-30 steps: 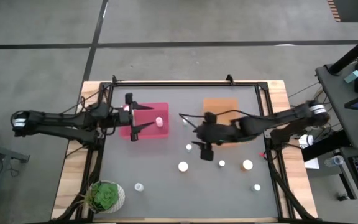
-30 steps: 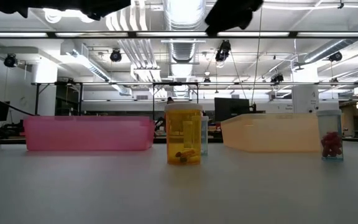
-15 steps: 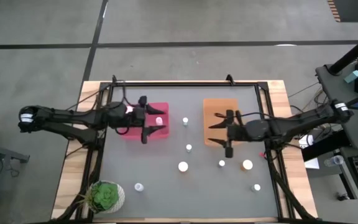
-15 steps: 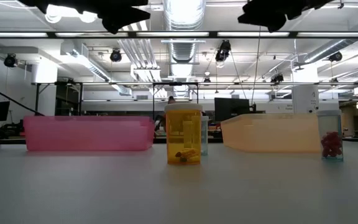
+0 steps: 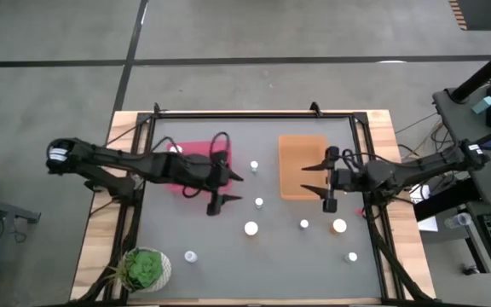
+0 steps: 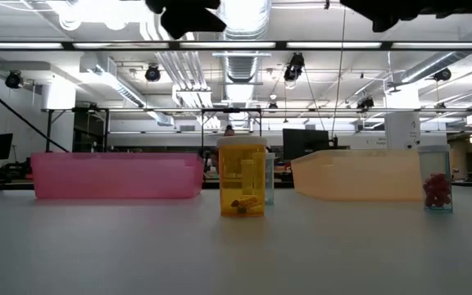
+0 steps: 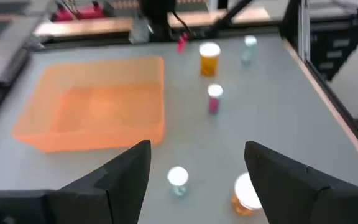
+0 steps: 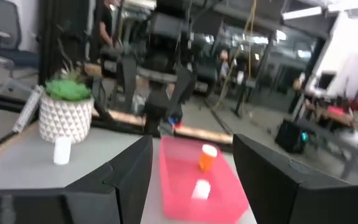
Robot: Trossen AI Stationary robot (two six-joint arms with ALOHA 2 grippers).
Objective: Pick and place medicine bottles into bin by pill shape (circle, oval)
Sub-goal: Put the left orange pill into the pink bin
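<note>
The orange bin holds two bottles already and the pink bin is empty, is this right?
No, it is the reverse. The right wrist view shows the two bottles inside the pink bin, and the high view shows the orange bin with nothing in it.

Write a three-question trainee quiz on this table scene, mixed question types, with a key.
1. True or false: the orange bin has medicine bottles in it.
2. Which gripper hangs over the table just off the pink bin? A) left gripper B) right gripper
3. Fill in: the potted plant stands at the table's near-____ corner in the high view.

Key:
1. False. The left wrist view shows the orange bin empty; the right wrist view shows two bottles in the pink bin.
2. A. The left gripper, open and empty, sits just right of the pink bin; the right gripper, also open, is at the orange bin's right edge.
3. left.
</note>
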